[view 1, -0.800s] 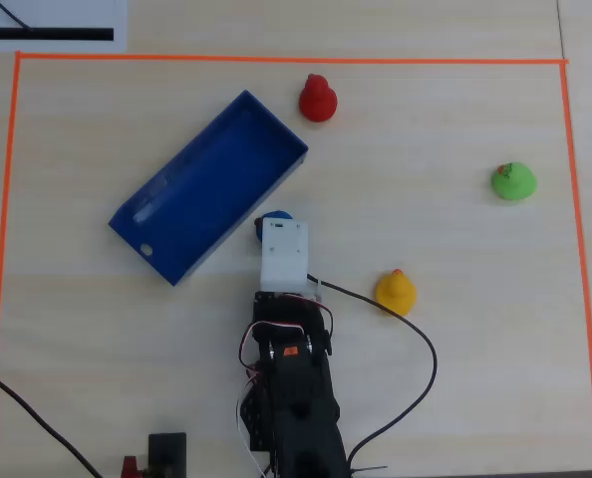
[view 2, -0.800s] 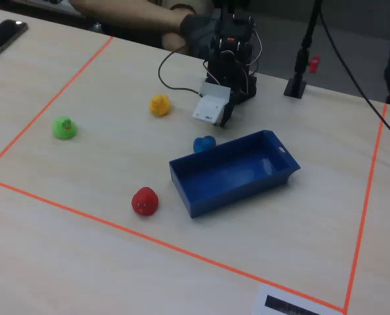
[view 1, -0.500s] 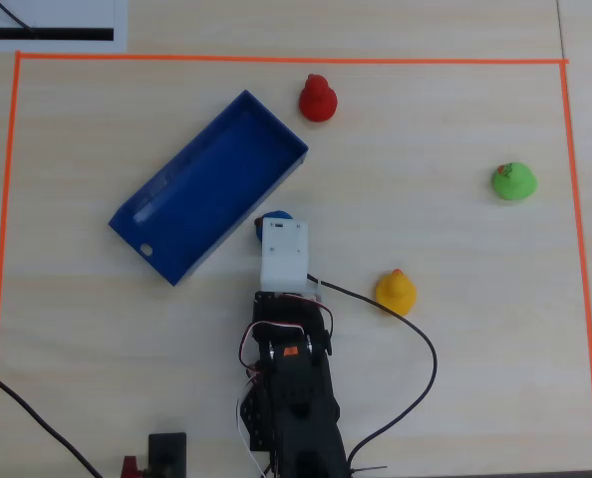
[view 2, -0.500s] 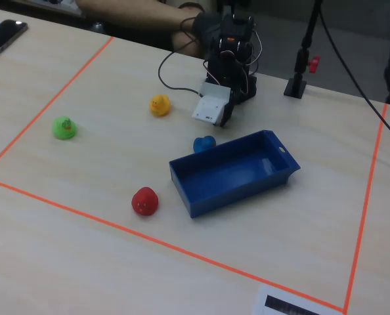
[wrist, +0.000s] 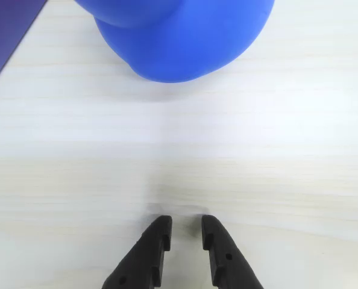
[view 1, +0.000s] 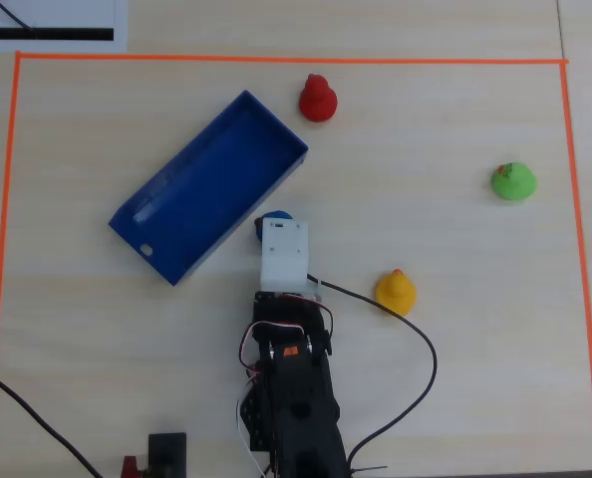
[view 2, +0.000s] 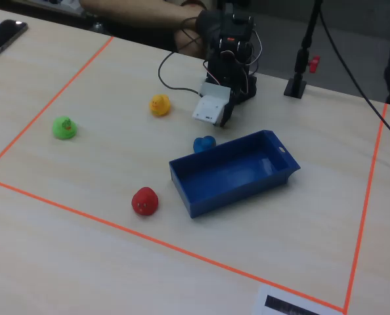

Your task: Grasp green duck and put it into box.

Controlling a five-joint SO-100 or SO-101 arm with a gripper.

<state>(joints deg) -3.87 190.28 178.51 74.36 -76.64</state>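
Nothing has moved: my claw (wrist: pixel 185 232) stays nearly closed and empty by the blue duck (wrist: pixel 182 36), the green duck (view 1: pixel 513 181) well apart, ungrasped.

This looks like a robotics lab or hobby test bench. A pale wood-grain table (view 1: pixel 455 378) carries a work area marked off by orange tape (view 1: pixel 286 61), a staged setup for recording trials. The small arm (view 1: pixel 291 398) shows exposed servo wiring, and a black cable (view 1: pixel 416 344) trails loose across the table. In the fixed view a black camera stand (view 2: pixel 303 49) rises at the far edge, a smartphone (view 2: pixel 3 36) lies at one corner, and a printed paper label (view 2: pixel 293 306) sits outside the tape.
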